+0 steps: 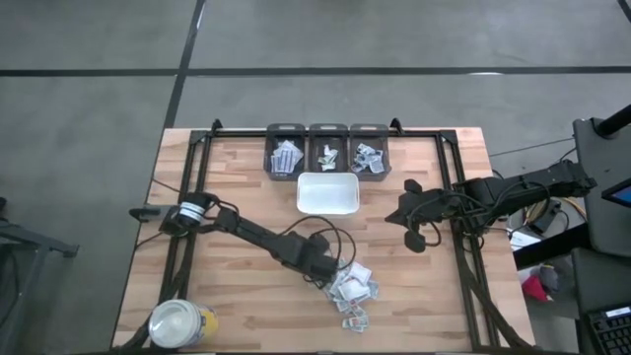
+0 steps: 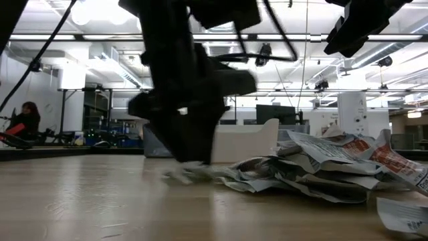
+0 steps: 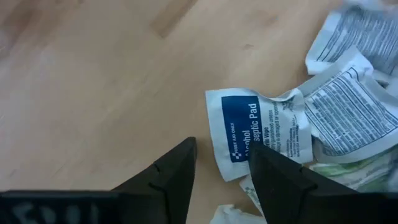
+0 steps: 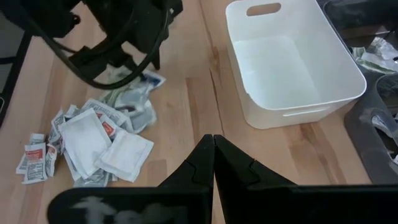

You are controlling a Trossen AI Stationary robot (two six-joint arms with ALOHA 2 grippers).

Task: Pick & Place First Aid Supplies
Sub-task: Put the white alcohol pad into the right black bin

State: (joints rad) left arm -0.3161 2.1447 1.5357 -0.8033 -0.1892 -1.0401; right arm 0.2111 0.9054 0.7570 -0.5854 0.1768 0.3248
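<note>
A light wooden table (image 1: 246, 187) carries a white tray (image 1: 327, 193), three dark bins (image 1: 327, 151) along the far edge, a yellow jar (image 1: 181, 324) at the near left corner, and a heap of first aid packets (image 1: 352, 291)

Two dark jointed arms, looping black cables, black wedge-shaped tool fingers (image 3: 174, 180)

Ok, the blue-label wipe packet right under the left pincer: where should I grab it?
Take the blue-label packet by its free edge facing bare wood, coming straight down. It lies flat at the rim of the pile, its far end tucked against other packets. The open left pincer already straddles that edge.
</note>
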